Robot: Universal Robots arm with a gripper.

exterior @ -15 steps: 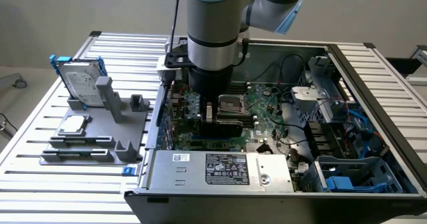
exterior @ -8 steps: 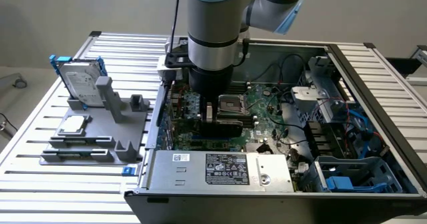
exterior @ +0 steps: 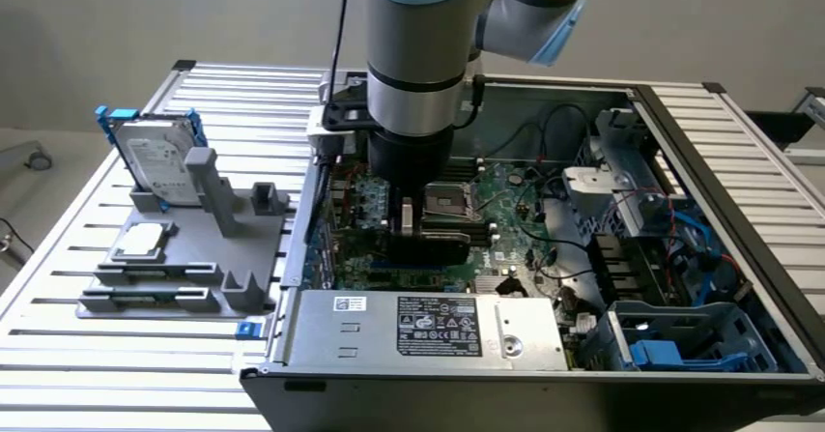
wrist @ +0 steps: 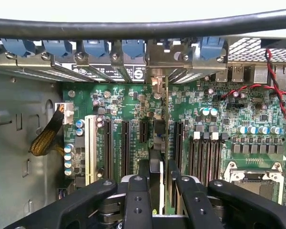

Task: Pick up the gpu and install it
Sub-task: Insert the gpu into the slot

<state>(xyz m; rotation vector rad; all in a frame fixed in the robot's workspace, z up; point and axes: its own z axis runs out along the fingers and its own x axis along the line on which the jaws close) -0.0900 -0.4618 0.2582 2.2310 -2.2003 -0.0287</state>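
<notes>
One gpu [wrist: 156, 143] edge-on in pincer [wrist: 158, 168], wrist view; exterior view: arm [exterior: 412, 65] inside case [exterior: 542, 398].

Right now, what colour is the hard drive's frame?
The frame is blue; the exterior view shows it best.

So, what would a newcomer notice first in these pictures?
The big arm reaches down into the open computer case in the middle of the exterior view. In the wrist view, its gripper clasps the gpu edge-on over the green motherboard. At the exterior view's left, a hard drive stands in a grey fixture.
</notes>
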